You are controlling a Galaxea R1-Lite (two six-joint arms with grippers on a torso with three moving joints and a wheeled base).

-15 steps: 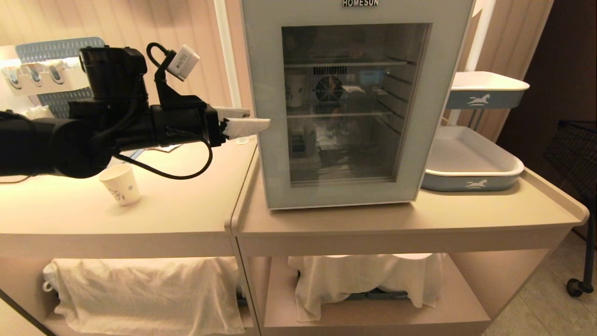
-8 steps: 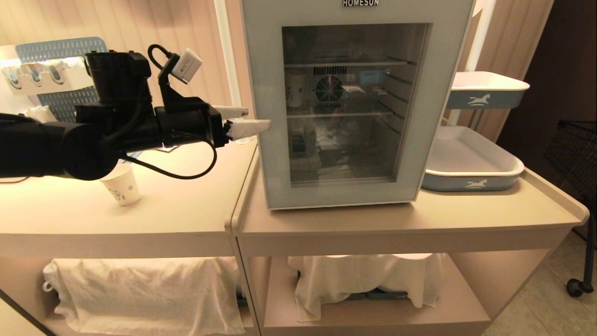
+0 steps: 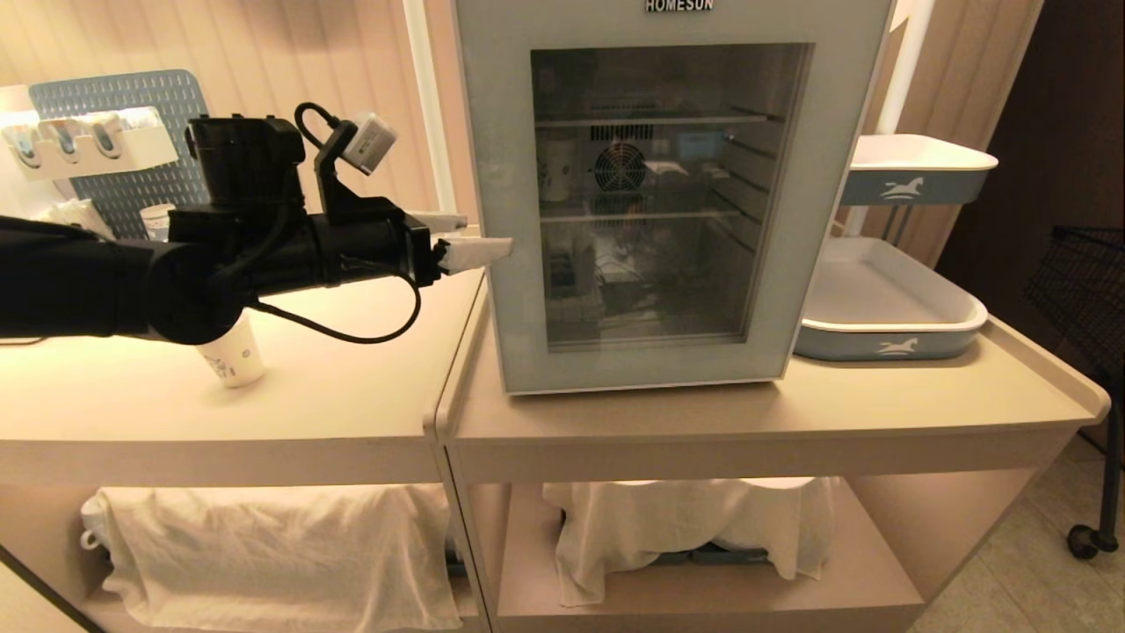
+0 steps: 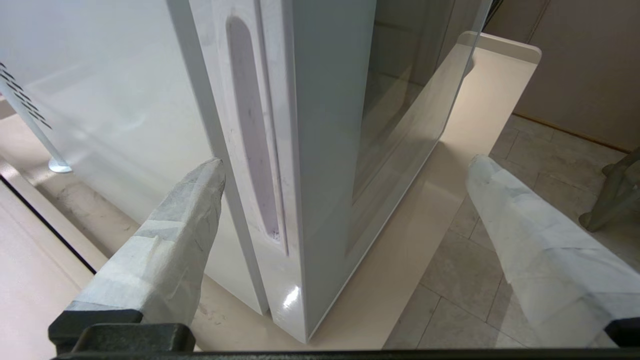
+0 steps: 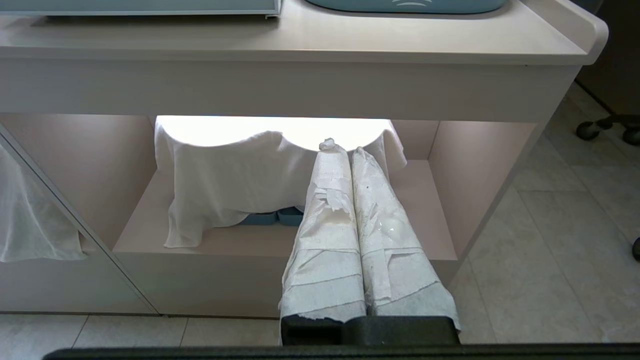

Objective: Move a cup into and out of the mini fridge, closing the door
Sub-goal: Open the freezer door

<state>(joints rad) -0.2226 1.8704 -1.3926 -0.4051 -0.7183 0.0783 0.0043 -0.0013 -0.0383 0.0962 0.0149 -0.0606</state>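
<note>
- Since the earlier head frames my left hand (image 3: 461, 236) has crept a little further toward the mini fridge (image 3: 655, 193); nothing else on the tabletop (image 3: 352, 387) has shifted.
- Head view: the door (image 3: 510, 290) is shut, and a cup (image 3: 557, 171) shows through the glass on the middle wire shelf. Another paper cup (image 3: 234, 356) stands on the tabletop under my left arm. I judge the door-opening step is only starting; taking a cup out, or putting one in, and closing are all left.
- Left wrist view: the left hand is spread wide and holds nothing. One taped finger (image 4: 175, 240) sits just beside the fridge's side wall by the door's recessed handle groove (image 4: 252, 130); the other hangs out in front of the glass.
- Right wrist view: my right hand (image 5: 350, 150) is parked low before the under-shelf, taped fingers pressed together, empty.
</note>
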